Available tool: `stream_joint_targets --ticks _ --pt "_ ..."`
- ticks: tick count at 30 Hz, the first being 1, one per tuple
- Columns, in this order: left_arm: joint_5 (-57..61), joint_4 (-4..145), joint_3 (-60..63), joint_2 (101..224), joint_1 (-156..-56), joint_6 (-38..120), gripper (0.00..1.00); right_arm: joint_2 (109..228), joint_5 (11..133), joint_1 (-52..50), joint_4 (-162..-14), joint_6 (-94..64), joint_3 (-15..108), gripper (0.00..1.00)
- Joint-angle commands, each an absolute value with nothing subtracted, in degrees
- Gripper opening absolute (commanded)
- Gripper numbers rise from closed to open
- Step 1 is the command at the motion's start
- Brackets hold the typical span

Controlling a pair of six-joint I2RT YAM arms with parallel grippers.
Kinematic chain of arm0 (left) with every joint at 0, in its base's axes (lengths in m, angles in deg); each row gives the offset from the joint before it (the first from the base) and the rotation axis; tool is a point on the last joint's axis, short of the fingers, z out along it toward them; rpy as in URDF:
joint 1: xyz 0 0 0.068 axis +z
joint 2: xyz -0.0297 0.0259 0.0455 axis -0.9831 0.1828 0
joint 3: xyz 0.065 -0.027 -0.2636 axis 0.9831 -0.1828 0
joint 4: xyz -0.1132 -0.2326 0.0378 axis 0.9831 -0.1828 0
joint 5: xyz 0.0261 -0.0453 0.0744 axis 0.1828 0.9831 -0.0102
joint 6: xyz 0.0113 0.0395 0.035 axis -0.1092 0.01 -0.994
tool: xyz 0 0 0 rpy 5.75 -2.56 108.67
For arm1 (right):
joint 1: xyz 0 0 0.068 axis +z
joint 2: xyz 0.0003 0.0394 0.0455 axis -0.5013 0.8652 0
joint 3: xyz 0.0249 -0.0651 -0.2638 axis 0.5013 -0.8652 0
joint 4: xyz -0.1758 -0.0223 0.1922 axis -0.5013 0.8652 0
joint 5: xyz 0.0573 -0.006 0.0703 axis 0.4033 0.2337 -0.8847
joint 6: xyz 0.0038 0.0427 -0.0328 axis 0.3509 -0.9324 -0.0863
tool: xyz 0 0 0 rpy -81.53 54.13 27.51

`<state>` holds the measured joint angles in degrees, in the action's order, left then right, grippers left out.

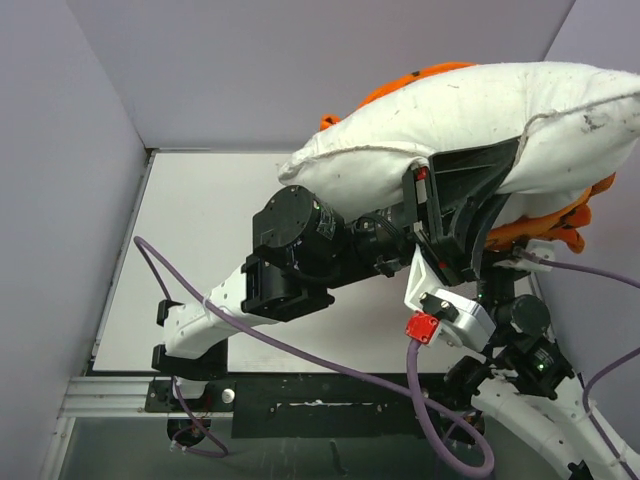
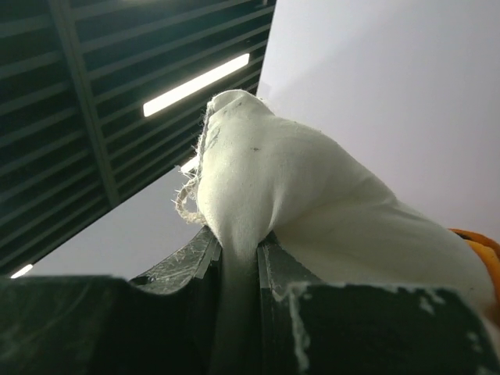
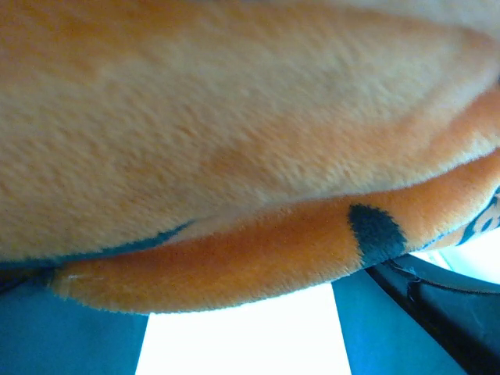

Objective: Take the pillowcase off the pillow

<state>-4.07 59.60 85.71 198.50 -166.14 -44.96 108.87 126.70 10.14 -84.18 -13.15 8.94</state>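
The white pillow (image 1: pixel 470 115) is held high above the table, close to the top camera. My left gripper (image 1: pixel 421 180) points upward and is shut on a pinched fold of the pillow (image 2: pixel 273 180) near its frayed corner, with the fold pressed between both jaws (image 2: pixel 238 250). The orange pillowcase (image 1: pixel 545 222) bunches behind and under the pillow's right end. My right gripper (image 1: pixel 497 232) is under the pillow by that orange fabric. In the right wrist view the pillowcase (image 3: pixel 234 156) lies across the gripper (image 3: pixel 242 301), whose fingers (image 3: pixel 70 344) stand wide apart with nothing pinched between them.
The white table top (image 1: pixel 200 240) lies below, bounded by grey walls at the left (image 1: pixel 60 200) and back (image 1: pixel 300 70). Purple cables (image 1: pixel 300 350) loop from both arms over the near edge. The left arm's black joints (image 1: pixel 300 240) fill the centre.
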Motion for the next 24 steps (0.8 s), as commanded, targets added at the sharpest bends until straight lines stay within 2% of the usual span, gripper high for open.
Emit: stream_joint_targets --ticks 1,6,9,11,13,19,21,24 --pt "-3.8 78.9 88.8 193.4 -165.6 -50.1 0.00 105.9 129.4 10.0 -75.0 -18.4 15.5 0.82" --pt "-8.9 79.7 88.0 190.5 -157.5 -44.1 0.00 104.2 128.4 8.8 -73.1 -18.3 18.6 0.82" --pt "-14.4 78.7 84.4 186.3 -145.2 -32.6 0.00 105.4 126.2 7.7 -73.0 -18.3 19.3 0.81" --pt "-16.2 77.7 76.5 180.8 -133.4 -22.2 0.00 107.2 124.7 7.1 -72.4 -19.0 19.2 0.81" --pt "-15.1 77.9 62.8 174.4 -123.3 -14.3 0.00 109.2 122.9 6.9 -72.8 -19.5 18.1 0.81" --pt "-6.9 75.9 34.9 163.9 -103.4 -2.3 0.00 119.9 116.9 6.9 -77.6 -22.2 10.2 0.83" --pt "-5.2 75.5 31.1 163.9 -98.6 -0.7 0.00 124.6 115.8 6.8 -79.4 -23.2 8.0 0.85" --pt "-2.5 74.4 31.9 166.8 -90.2 4.7 0.00 129.5 111.4 6.2 -80.4 -23.5 7.7 0.88"
